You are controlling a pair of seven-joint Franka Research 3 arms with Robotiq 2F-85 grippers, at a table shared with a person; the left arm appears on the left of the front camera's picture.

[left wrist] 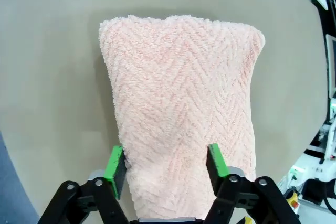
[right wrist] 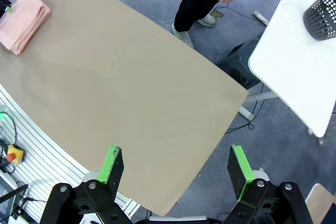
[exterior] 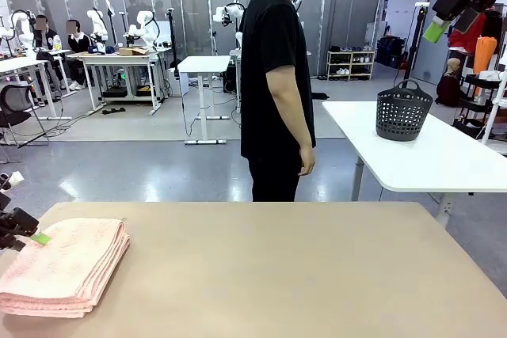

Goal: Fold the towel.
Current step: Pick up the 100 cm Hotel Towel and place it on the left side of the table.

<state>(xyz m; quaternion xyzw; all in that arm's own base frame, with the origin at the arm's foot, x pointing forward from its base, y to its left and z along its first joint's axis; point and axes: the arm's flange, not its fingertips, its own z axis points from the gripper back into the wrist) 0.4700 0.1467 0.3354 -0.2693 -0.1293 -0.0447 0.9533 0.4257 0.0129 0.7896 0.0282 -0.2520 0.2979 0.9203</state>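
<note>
We read no print anywhere. We see the folded towel (exterior: 63, 267) at the counter's (exterior: 301, 275) left near corner, lying between the spread fingers of the released left end effector (left wrist: 166, 167). The right end effector (right wrist: 176, 166) hangs high, released; a person (exterior: 276, 85) and a black basket (exterior: 403, 112) sit beyond.

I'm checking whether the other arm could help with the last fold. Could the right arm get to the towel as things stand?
Probably, but not quickly. The right gripper hangs open high above the table's other side, while the folded towel lies at the far left by the left gripper. Bare tabletop lies between them.
</note>
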